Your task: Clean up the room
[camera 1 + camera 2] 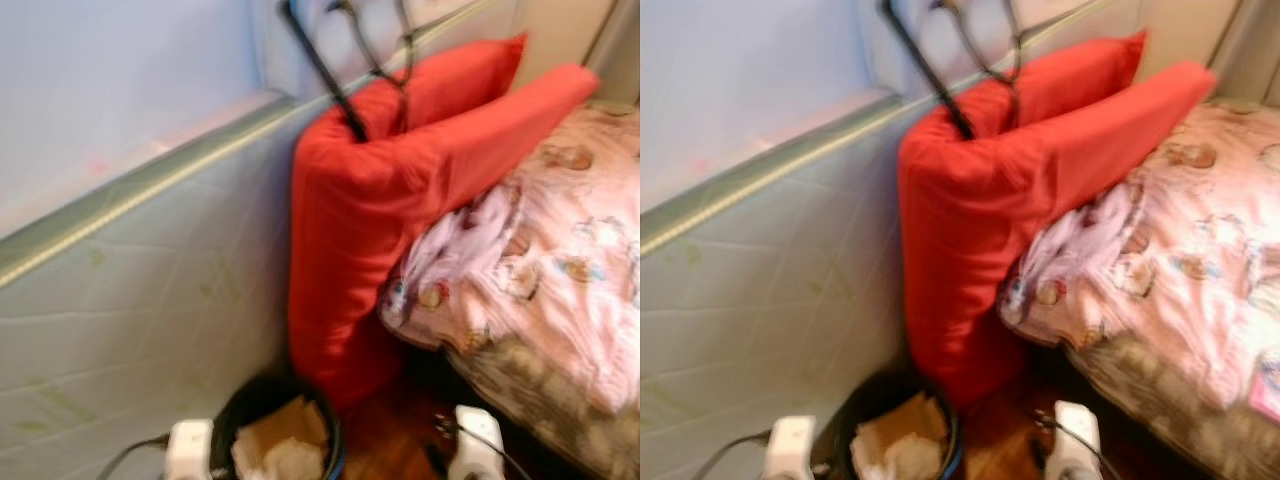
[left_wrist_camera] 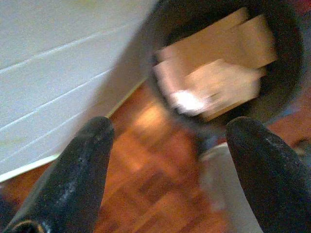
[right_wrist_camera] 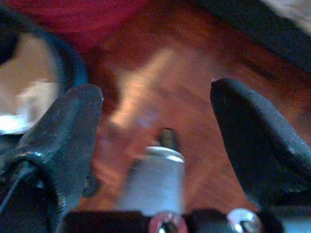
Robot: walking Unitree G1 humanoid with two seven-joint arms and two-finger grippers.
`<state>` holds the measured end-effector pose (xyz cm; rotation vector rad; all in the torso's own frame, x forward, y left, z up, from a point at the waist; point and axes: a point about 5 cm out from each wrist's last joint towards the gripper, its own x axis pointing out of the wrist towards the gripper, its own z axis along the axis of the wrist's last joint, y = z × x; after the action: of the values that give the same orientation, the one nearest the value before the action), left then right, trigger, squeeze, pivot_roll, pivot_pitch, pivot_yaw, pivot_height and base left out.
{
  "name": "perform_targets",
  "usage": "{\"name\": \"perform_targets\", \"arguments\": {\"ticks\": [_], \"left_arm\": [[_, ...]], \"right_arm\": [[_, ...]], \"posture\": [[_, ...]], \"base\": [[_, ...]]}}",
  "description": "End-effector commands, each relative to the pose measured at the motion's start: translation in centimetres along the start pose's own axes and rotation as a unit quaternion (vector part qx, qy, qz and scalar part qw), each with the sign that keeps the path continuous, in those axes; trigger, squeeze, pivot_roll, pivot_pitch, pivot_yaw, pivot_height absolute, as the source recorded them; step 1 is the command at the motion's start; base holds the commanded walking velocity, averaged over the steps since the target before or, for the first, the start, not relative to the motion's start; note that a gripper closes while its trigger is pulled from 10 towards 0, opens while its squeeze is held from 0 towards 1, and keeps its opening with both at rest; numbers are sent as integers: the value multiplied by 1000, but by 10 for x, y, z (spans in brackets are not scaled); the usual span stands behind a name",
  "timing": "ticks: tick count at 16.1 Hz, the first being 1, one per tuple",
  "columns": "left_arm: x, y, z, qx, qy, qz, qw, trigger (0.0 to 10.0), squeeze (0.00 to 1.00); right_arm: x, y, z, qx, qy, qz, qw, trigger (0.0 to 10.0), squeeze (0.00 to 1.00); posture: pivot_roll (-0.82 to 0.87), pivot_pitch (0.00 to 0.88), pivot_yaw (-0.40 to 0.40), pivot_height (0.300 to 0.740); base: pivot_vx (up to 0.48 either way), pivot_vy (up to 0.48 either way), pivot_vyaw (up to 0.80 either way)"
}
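A round black bin (image 1: 248,398) stands on the wooden floor by the wall, with brown cardboard and crumpled white paper (image 1: 285,442) inside. My left gripper (image 2: 170,160) hangs open above the floor beside the bin (image 2: 286,92), nothing between its fingers (image 2: 73,179). My right gripper (image 3: 155,121) is also open and empty, over bare wood between the bin and the bed. Both white wrists (image 1: 190,450) (image 1: 478,435) sit low at the bottom of the eye views, either side of the bin. All frames are blurred.
A large red pillow (image 1: 360,230) leans against the pale tiled wall (image 1: 120,300), with black cables (image 1: 330,80) hanging over its top. A bed with a pink printed quilt (image 1: 560,260) is on the right. A narrow strip of wooden floor (image 1: 385,440) lies between bin and bed.
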<state>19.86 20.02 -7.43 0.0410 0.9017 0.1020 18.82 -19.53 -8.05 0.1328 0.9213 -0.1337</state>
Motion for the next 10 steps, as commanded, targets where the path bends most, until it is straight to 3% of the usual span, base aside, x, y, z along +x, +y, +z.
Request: {"name": "perform_targets", "arguments": {"ticks": [1,6,9,10], "left_arm": [[-2,10,-11,5,20,12,1000,10000,0],[-2,10,-10,14,20,11,1000,10000,0],[-2,9,-9,16,20,10,1000,10000,0],[-2,9,-9,15,20,10,1000,10000,0]], "right_arm": [[2,11,7,-2,-8,16,1000,10000,0],[2,10,9,-2,-17,16,1000,10000,0],[2,9,8,-1,-15,14,1000,10000,0],[2,9,8,0,-12,14,1000,10000,0]], "posture": [[-23,0,37,722],[-30,0,32,722],[-32,0,31,722],[-30,0,30,722]], "base": [[0,0,-619],[0,0,0],[0,-366,0],[0,-352,-681]]}}
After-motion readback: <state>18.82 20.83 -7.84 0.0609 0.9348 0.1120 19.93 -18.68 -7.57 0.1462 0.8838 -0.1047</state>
